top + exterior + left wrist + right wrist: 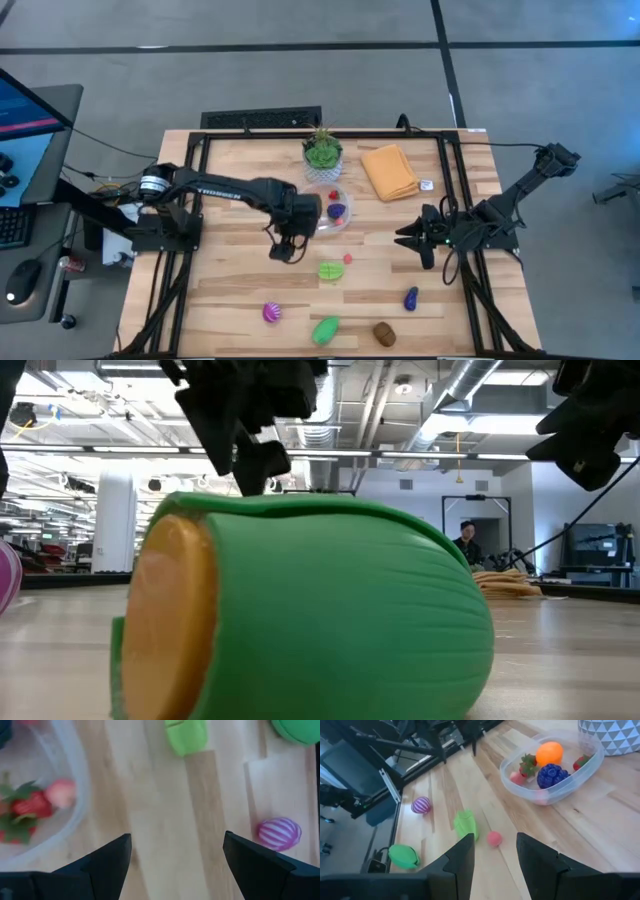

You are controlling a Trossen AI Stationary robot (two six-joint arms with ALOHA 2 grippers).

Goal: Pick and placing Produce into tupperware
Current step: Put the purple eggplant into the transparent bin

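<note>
- The tupperware (335,210) is a clear, squarish tub with rounded corners, standing on the wooden counter (230,290) just in front of the potted plant (322,151).
- Through its see-through walls (550,792) I can see an orange fruit (549,753), a dark blue-purple berry (549,775), strawberries with green tops (528,765) and a pale pink piece (61,793).
- Still loose on the counter: a light green ridged piece (331,270) with a small red ball (348,259) just beside it, a pink-and-white striped ball (271,312), a green oval piece (325,329), a brown piece (384,333) and a small purple one (410,298) nearer the right arm.
- In the low view the green oval fills most of the picture, ribbed along its length with a flat orange end (172,622).
- White lettering runs along the left arm (218,189); it appears to read "TROSSEN".
- The left gripper (287,245) hangs over bare wood just beside the tub's near-left corner, its fingers (102,865) spread wide with nothing between them.
- The right gripper (412,238) waits at the counter's right side, well apart from the tub, fingers (462,856) apart and empty.
- A folded orange cloth (389,171) lies to the right of the plant, with a small white tag (426,185) at its edge.
- A person (466,543) sits far back in the room.
</note>
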